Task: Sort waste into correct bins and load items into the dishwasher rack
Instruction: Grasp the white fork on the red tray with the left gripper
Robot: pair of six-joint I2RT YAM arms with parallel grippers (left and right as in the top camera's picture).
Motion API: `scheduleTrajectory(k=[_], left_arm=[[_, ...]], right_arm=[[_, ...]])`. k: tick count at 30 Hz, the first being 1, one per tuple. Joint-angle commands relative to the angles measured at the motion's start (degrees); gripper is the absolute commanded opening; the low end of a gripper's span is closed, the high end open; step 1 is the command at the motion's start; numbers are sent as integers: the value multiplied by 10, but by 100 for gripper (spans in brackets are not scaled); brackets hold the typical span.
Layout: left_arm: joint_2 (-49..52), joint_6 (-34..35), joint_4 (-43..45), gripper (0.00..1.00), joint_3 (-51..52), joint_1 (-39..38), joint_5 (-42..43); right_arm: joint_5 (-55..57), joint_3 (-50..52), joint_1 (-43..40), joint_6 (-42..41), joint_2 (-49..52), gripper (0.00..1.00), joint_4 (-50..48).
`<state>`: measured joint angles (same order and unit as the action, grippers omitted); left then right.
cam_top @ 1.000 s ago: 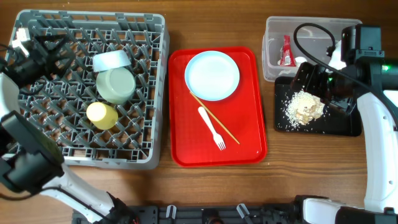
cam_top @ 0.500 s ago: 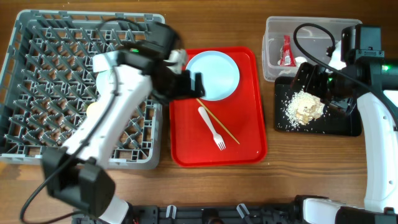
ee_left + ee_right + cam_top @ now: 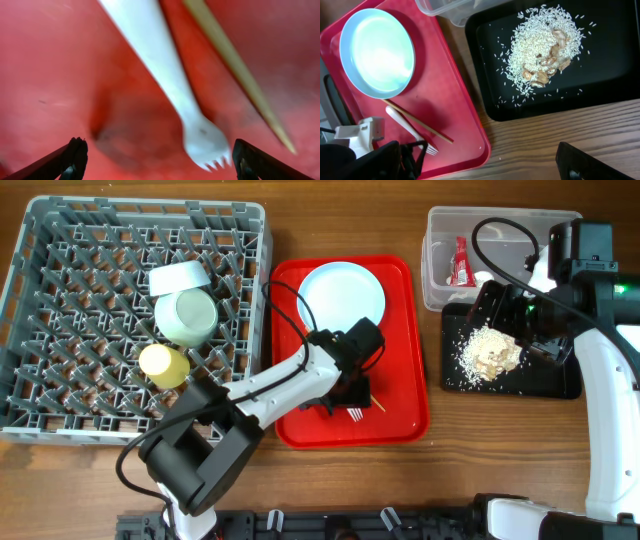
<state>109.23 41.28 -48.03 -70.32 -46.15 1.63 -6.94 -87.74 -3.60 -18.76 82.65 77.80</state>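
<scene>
My left gripper [image 3: 345, 395] is low over the red serving tray, open, its fingers [image 3: 160, 165] on either side of the white fork's tines [image 3: 200, 140]. The wooden chopstick [image 3: 235, 75] lies just right of the fork. The pale-blue plate [image 3: 341, 301] sits at the tray's far end. The grey rack [image 3: 60, 310] holds the pale blue bowl [image 3: 180, 277], green bowl [image 3: 187, 316] and yellow cup [image 3: 163, 364]. My right gripper [image 3: 500, 310] hangs open and empty [image 3: 485, 167] over the black tray [image 3: 545, 380] with food scraps [image 3: 490, 352]. The red wrapper [image 3: 461, 262] lies in the clear tub [image 3: 500, 220].
The red serving tray [image 3: 400, 420] lies between the rack and the bins. In the right wrist view the plate [image 3: 377, 52], fork [image 3: 400, 122], chopstick [image 3: 420, 122] and scraps [image 3: 542, 52] show. A small white bit [image 3: 483, 277] sits beside the wrapper.
My left arm swung from the rack's far left corner across to the red tray and came down over the fork. The right arm has not moved.
</scene>
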Motion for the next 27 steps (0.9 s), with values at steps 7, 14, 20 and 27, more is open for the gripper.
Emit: scheduleTrajectory(k=[7,14,20,27], left_arm=[[4,13,14,81,10,-17,-7],[24,29,11,70,10,-31,7],[55,30,12,62,10,-47,8],[55,29,24,29,10,-9,9]], right_arm=[[10,-4,-1,7,1,100,1],[10,-4,-1,7,1,100,-2],[10,-4,-1,7,1,100,-2],[10,-4,-1,7,1,100,-1]])
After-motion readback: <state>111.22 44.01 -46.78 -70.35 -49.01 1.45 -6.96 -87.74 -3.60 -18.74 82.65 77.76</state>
